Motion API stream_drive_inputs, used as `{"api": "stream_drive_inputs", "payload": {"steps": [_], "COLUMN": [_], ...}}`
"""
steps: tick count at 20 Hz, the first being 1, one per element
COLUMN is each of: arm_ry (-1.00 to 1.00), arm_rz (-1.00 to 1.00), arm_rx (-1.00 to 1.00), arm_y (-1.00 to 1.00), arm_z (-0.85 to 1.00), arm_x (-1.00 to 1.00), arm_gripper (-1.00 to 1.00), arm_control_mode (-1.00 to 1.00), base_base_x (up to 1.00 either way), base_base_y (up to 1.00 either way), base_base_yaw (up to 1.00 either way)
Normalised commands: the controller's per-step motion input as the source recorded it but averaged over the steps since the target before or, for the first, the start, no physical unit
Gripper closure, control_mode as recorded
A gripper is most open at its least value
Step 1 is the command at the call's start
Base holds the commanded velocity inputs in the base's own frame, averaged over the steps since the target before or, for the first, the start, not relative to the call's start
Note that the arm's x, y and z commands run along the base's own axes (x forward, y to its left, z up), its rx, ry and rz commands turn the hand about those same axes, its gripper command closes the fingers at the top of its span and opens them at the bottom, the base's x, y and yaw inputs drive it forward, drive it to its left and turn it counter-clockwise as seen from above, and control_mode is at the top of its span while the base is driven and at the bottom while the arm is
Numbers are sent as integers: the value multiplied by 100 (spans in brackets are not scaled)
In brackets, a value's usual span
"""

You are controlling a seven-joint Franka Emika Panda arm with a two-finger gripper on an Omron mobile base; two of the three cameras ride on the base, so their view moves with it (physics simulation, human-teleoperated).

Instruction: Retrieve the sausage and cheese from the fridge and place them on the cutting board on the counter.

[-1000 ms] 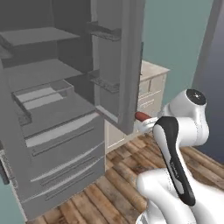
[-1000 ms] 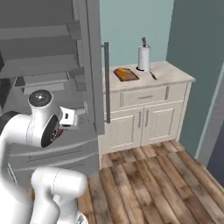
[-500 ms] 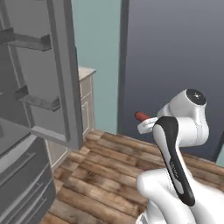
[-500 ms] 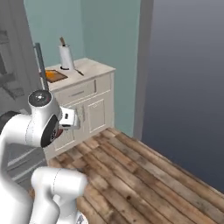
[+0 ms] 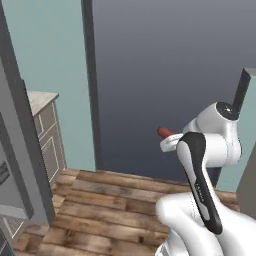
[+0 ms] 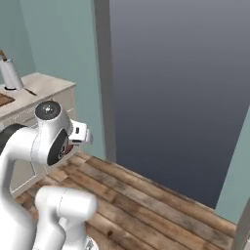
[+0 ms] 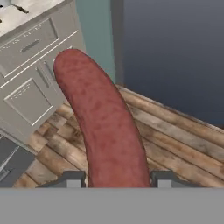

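Note:
My gripper (image 7: 118, 179) is shut on the sausage (image 7: 105, 127), a reddish-brown link that stands up between the two dark fingertips (image 7: 72, 178). In the left base view the sausage's tip (image 5: 164, 132) pokes out past the white hand (image 5: 173, 143). The counter (image 6: 46, 87) lies off to the left, and a sliver of the brown cutting board (image 6: 3, 100) shows at the right base view's left edge. The hand view shows the counter's cream cabinet front (image 7: 33, 70). The fridge's open grey door (image 5: 22, 150) stands at the far left. The cheese is out of view.
A white paper towel roll (image 6: 10, 74) stands on the counter near the board. A wide dark opening (image 6: 180, 83) framed by teal walls lies straight ahead. Wooden plank floor (image 5: 110, 210) stretches below. A grey fridge drawer corner (image 7: 11, 161) shows low left in the hand view.
Both base views have swung to the right: the fridge and counter slid off to the left and the dark opening came in. The sausage stays held in the gripper.

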Motion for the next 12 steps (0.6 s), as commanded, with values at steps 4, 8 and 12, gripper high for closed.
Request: {"api": "stream_drive_inputs", "payload": {"steps": [4, 8, 12], "arm_ry": [0, 0, 0], "arm_rz": [0, 0, 0], "arm_rx": [0, 0, 0], "arm_y": [0, 0, 0], "arm_z": [0, 0, 0], "arm_x": [0, 0, 0], "arm_gripper": [100, 100, 100], "arm_control_mode": [100, 100, 100], "base_base_x": [100, 100, 99], "base_base_y": [0, 4, 14], "base_base_yaw": [5, 20, 38]}}
